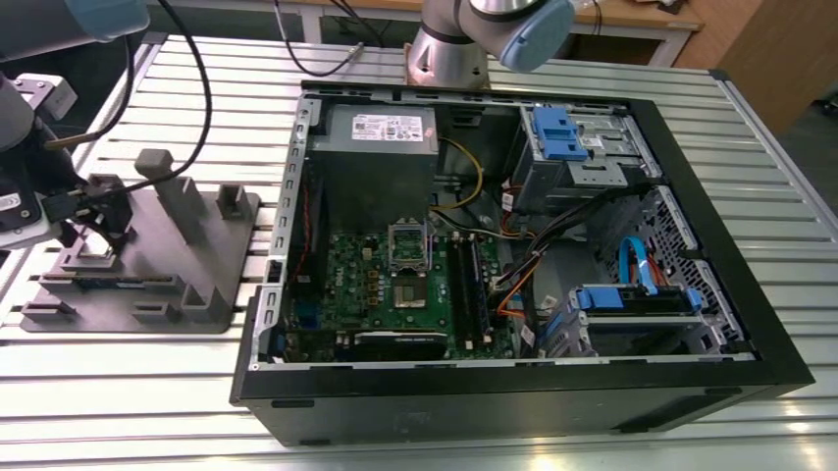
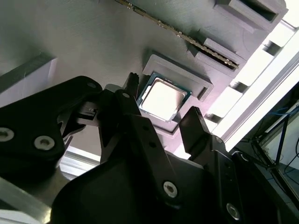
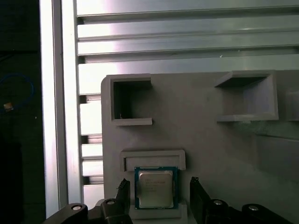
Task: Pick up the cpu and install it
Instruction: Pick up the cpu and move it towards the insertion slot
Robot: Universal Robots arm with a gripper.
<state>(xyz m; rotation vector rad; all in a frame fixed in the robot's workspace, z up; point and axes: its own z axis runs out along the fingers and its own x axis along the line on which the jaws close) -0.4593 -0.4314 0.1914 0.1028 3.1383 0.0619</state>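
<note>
The cpu (image 3: pixel 155 188), a small square chip with a silver top and a thin blue-green rim, lies flat in a shallow recess of the grey fixture (image 3: pixel 201 140). The second wrist view shows the cpu (image 2: pixel 163 99) the same way. My gripper (image 3: pixel 159 185) is low over it and open, one black finger (image 3: pixel 124 192) on each side of the chip with a small gap to each edge. In the exterior view the gripper (image 1: pixel 94 221) is at the left, down at the fixture (image 1: pixel 171 255).
An open computer case (image 1: pixel 733 324) fills the exterior view's middle and right, with the green motherboard (image 1: pixel 380 294) and its silver socket frame (image 1: pixel 408 243) inside. Upright posts (image 1: pixel 177 191) rise from the fixture beside my gripper. Everything rests on a slatted metal table (image 1: pixel 131 412).
</note>
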